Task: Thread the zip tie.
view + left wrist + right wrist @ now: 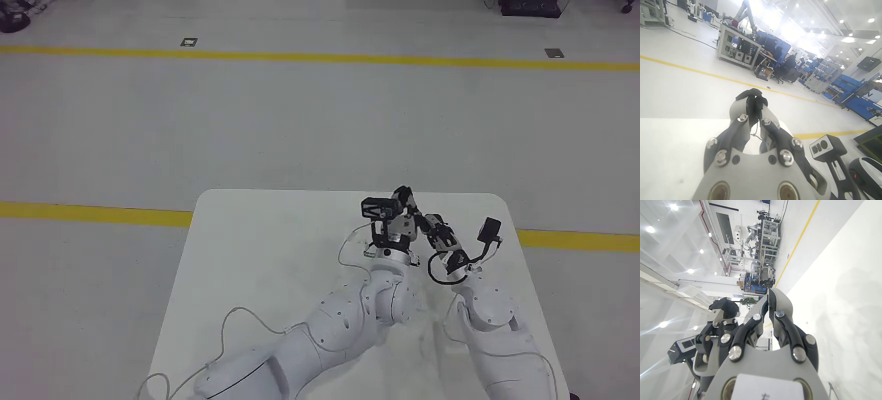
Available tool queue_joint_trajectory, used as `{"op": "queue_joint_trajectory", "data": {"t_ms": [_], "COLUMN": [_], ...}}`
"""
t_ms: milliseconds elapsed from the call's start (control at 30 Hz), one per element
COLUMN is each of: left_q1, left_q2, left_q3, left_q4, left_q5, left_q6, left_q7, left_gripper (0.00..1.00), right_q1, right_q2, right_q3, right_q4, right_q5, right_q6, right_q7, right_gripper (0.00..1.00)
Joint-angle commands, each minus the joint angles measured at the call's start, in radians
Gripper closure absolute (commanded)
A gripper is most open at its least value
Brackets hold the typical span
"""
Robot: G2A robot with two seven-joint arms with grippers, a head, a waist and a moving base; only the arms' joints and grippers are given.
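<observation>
Top view: left tool (403, 193) (pinched) beside right tool (418, 213).

Table (250, 260): white, matte top with rounded corners, standing on the floor.
Floor (300, 130): pale grey and smooth on every side of the table.
Near yellow line (90, 212): painted on the floor, passing under the table's far end and showing on both sides of it.
Far yellow line (300, 57): well beyond the table, running the same way.
Speck (806, 322): one small dark mark on the table's top; I cannot tell what it is.
</observation>
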Motion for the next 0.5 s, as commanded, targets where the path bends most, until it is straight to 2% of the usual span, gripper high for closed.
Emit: {"op": "queue_joint_trajectory", "data": {"t_ms": [0, 233, 267, 367, 400, 467], "left_q1": [0.002, 0.003, 0.003, -0.001, -0.004, -0.009], "left_q2": [0.000, -0.002, -0.002, -0.004, -0.005, -0.006], "left_q3": [0.000, 0.008, 0.010, 0.011, 0.010, 0.002], "left_q4": [-0.002, -0.002, -0.001, 0.015, 0.021, 0.026], "left_q5": [0.003, 0.016, 0.018, 0.030, 0.030, 0.017], "left_q6": [0.000, 0.000, 0.000, 0.000, 0.000, 0.000], "left_q7": [-0.003, -0.018, -0.020, -0.018, -0.017, -0.014], "left_gripper": [1.00, 1.00, 1.00, 1.00, 1.00, 1.00], "right_q1": [0.000, 0.000, 0.000, 0.001, 0.001, 0.000], "right_q2": [0.000, 0.001, 0.001, 0.001, 0.001, 0.001], "right_q3": [0.000, 0.000, 0.001, 0.003, 0.003, 0.003], "right_q4": [0.000, -0.003, -0.003, -0.004, -0.005, -0.007], "right_q5": [0.000, -0.001, 0.005, 0.012, 0.012, 0.006], "right_q6": [-0.001, -0.001, 0.000, 0.007, 0.009, 0.010], "right_q7": [0.000, 0.000, 0.001, 0.001, -0.001, -0.017], "right_gripper": [1.00, 0.98, 0.76, 0.53, 0.38, 0.00]}}
